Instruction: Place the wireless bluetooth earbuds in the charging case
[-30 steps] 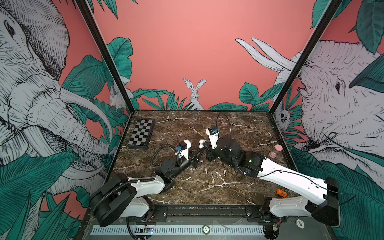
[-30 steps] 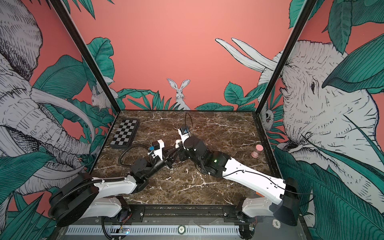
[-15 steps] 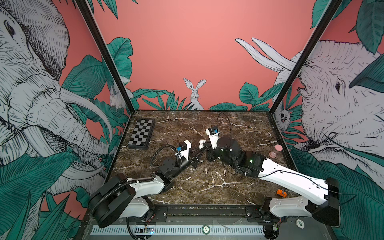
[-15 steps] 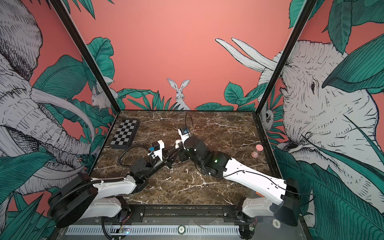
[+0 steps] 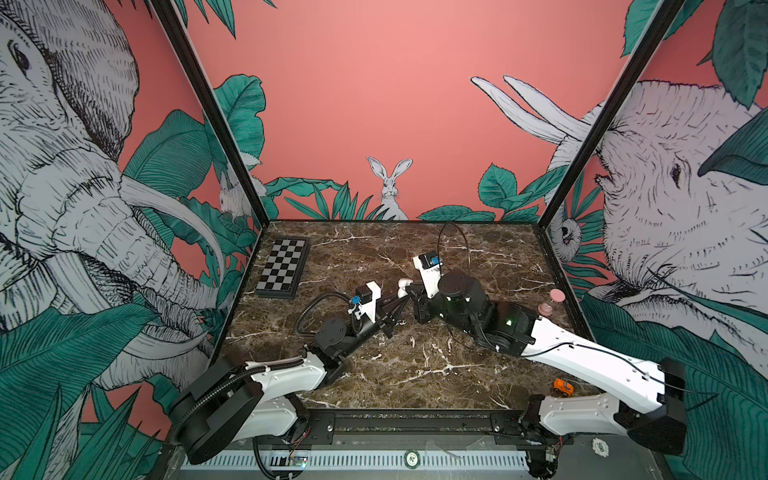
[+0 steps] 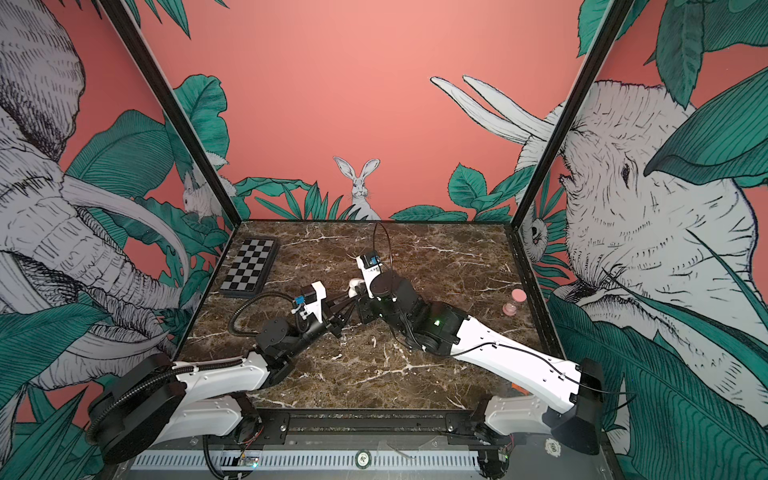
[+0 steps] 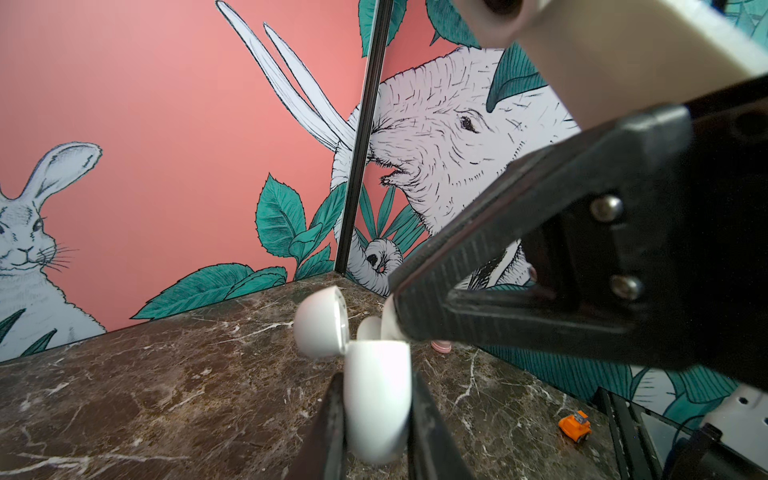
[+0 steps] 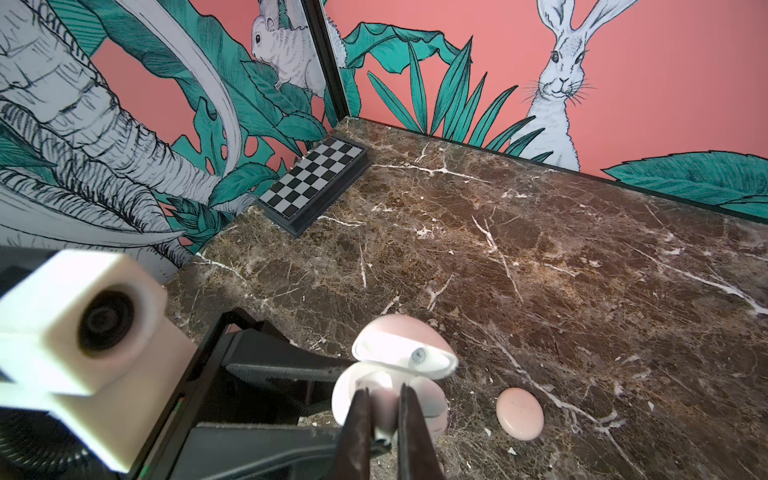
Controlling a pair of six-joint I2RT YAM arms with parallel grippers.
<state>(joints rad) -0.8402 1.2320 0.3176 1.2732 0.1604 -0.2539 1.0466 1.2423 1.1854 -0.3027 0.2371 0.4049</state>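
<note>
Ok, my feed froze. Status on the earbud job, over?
Left gripper shut on white rounded plastic charging case, lid open. Right gripper shut on small whitish earbud at case mouth. Flat pink round puck lies apart.

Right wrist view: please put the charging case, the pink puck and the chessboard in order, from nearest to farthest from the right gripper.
1. charging case: lid open, right at the tips of the right gripper, which pinches an earbud.
2. pink puck: lying flat, on the table well below the case and apart from it.
3. chessboard: far off, in the corner.
</note>
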